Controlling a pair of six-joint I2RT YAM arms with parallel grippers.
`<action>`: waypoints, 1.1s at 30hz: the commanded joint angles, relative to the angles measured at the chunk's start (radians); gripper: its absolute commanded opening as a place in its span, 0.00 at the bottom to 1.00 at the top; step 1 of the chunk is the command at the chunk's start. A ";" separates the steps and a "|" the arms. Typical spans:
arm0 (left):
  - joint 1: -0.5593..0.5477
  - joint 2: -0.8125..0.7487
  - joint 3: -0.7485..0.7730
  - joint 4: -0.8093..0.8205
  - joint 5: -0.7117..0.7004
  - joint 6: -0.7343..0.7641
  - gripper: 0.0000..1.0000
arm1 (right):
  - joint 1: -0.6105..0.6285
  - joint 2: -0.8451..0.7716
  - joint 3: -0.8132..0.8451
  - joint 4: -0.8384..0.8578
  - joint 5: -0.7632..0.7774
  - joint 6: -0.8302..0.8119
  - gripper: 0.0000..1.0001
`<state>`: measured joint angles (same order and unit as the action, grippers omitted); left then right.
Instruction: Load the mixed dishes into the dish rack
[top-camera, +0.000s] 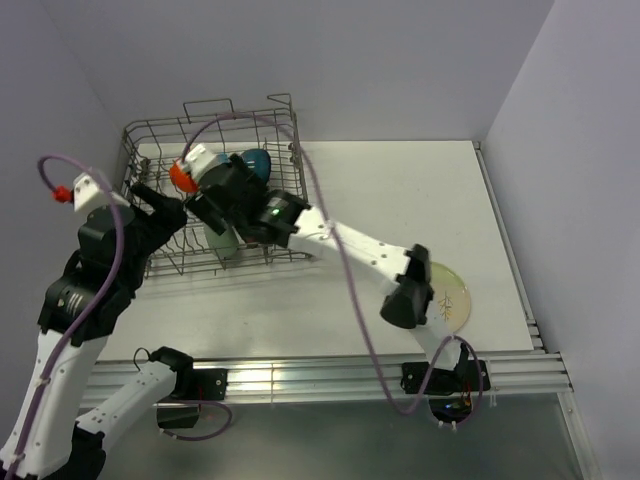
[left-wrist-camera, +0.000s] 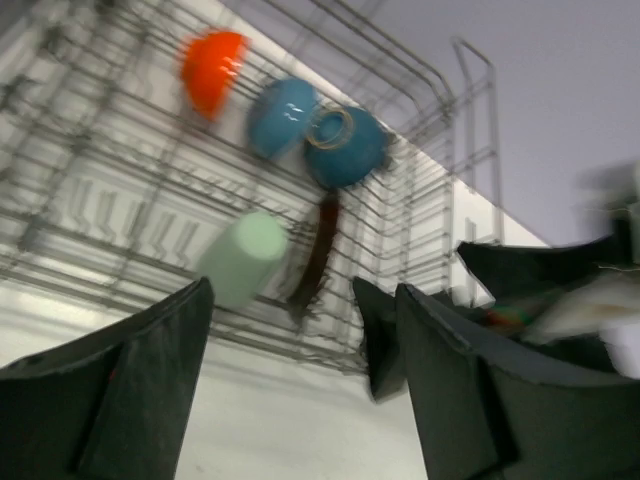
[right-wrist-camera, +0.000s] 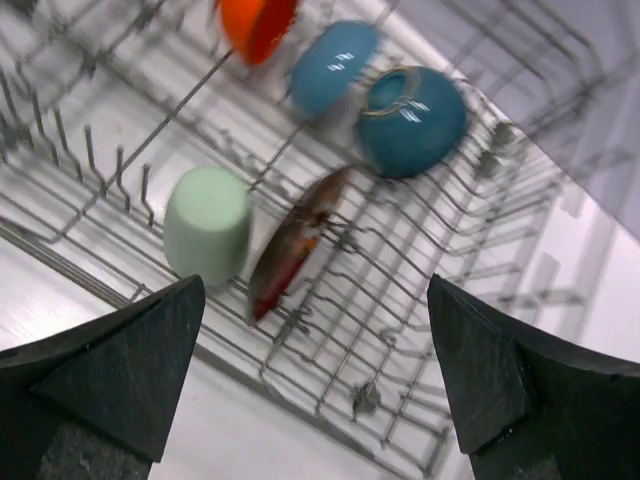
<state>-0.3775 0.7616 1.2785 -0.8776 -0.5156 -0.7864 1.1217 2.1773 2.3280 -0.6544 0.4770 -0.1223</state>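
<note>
The dish rack (top-camera: 150, 130) stands at the back left of the table. In the right wrist view it holds an orange bowl (right-wrist-camera: 258, 25), a small blue bowl (right-wrist-camera: 335, 65), a teal bowl (right-wrist-camera: 415, 120), a pale green cup (right-wrist-camera: 207, 225) and a red floral bowl (right-wrist-camera: 295, 245) standing on edge. My right gripper (right-wrist-camera: 315, 350) hangs open and empty over the rack's near edge. Beside it, at the rack's left front, my left gripper (left-wrist-camera: 300, 380) is open too, holding nothing. The large cream plate (top-camera: 458, 297) lies on the table at the right, partly behind the right arm's elbow.
The right arm (top-camera: 350, 250) stretches diagonally across the table from its base to the rack. One of its dark fingers (left-wrist-camera: 385, 335) shows close to my left gripper. Grey walls close off the back and right sides, and a rail (top-camera: 300, 375) runs along the near edge.
</note>
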 joint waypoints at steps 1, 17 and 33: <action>-0.003 0.088 0.028 0.133 0.349 0.081 0.77 | -0.091 -0.342 -0.071 -0.014 0.155 0.288 0.99; -0.665 0.519 0.189 0.322 0.270 0.041 0.76 | -0.830 -1.277 -1.088 -0.068 -0.100 0.720 0.95; -0.891 0.916 0.150 0.422 0.253 -0.137 0.61 | -0.924 -1.702 -1.199 -0.192 0.055 0.882 0.92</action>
<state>-1.2510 1.6463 1.4322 -0.5232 -0.2325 -0.8631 0.2039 0.4961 1.0729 -0.8391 0.4641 0.7166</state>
